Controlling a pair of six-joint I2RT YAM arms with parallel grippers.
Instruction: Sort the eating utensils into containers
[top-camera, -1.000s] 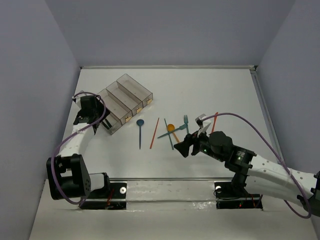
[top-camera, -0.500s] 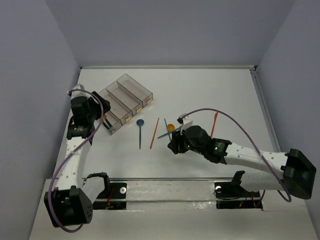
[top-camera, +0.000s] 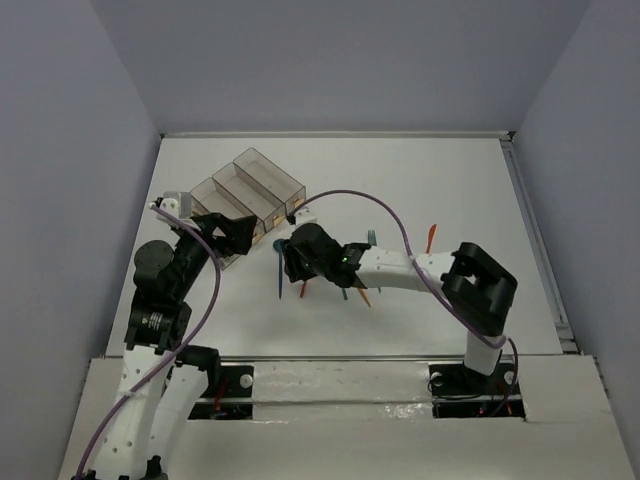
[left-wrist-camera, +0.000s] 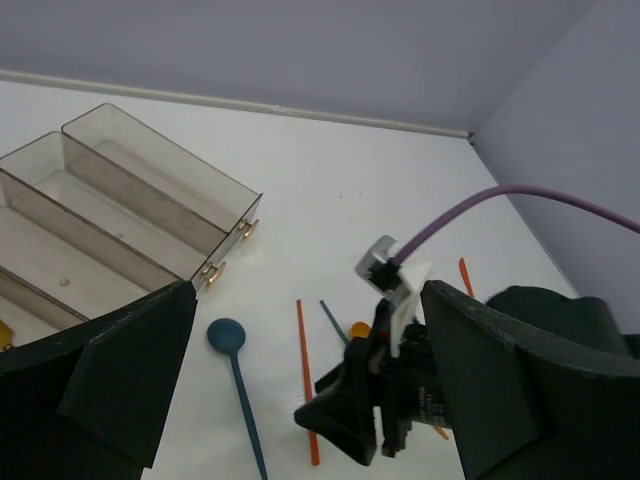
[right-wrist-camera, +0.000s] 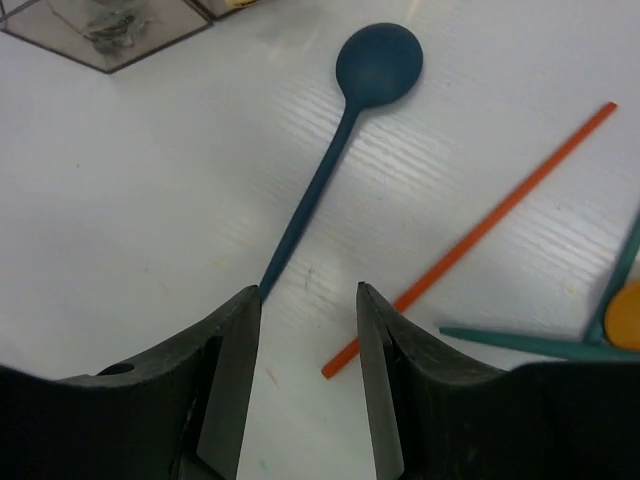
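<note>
The containers (top-camera: 252, 190) are a row of clear joined bins at the back left, also in the left wrist view (left-wrist-camera: 130, 205). A blue spoon (top-camera: 280, 262) lies right of them, bowl toward the back. My right gripper (top-camera: 292, 264) is open and empty, low over the table; in its wrist view (right-wrist-camera: 308, 300) the blue spoon's handle end (right-wrist-camera: 300, 220) sits by the left finger and an orange stick (right-wrist-camera: 480, 232) by the right finger. My left gripper (top-camera: 233, 236) is open and empty, raised near the bins' front ends (left-wrist-camera: 308, 290).
More utensils lie right of the spoon: a teal utensil (right-wrist-camera: 520, 343), an orange spoon bowl (right-wrist-camera: 627, 318), a teal fork (top-camera: 370, 238) and a red stick (top-camera: 430, 238). The right arm spans the table's middle. Walls stand close on both sides.
My right gripper has swept left from the utensil pile to the blue spoon's handle. My left arm has risen and swung from beside the bins toward the centre.
</note>
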